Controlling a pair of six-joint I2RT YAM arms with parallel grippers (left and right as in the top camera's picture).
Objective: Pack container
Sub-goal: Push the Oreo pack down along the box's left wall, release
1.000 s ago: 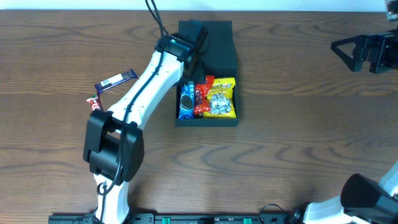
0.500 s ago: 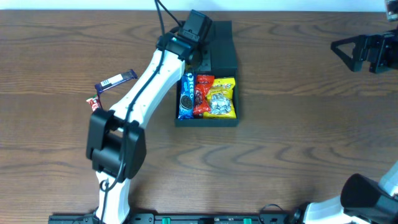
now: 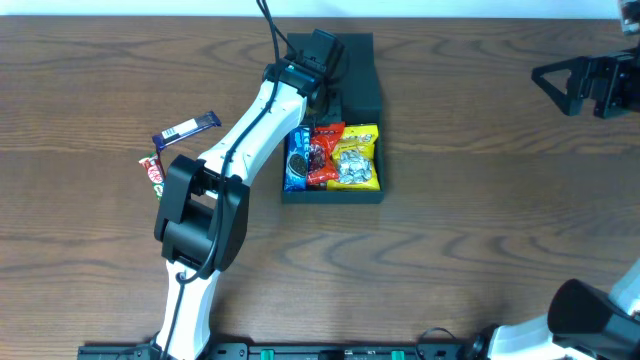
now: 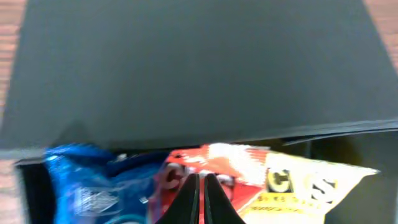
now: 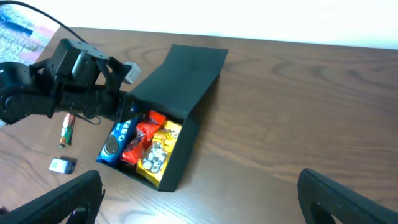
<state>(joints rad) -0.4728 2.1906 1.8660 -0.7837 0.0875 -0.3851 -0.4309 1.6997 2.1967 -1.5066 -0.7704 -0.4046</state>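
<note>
The container [image 3: 362, 70] is a dark, shallow box lying open mid-table, its flap lid [image 4: 199, 68] folded back on the far side. Inside sit a blue packet [image 3: 298, 160], a red packet [image 3: 322, 155] and a yellow packet [image 3: 357, 158]. My left gripper [image 4: 201, 190] is shut with nothing between its fingers, and its tips hover over the red packet's [image 4: 180, 177] far end near the lid hinge. In the overhead view the left gripper [image 3: 322, 98] shows dark against the box. My right gripper [image 3: 560, 82] stands open and empty far off at the back right.
Left of the box lie a dark blue bar [image 3: 187, 127] and a small red and green packet [image 3: 152, 170] on the wood table [image 3: 480, 200]. The left arm [image 3: 245, 140] slants across them toward the box. The right arm's base [image 3: 590, 320] sits at the front right.
The left gripper has closed and come down near the lid hinge. The left elbow has shifted right. The right arm has not moved.
</note>
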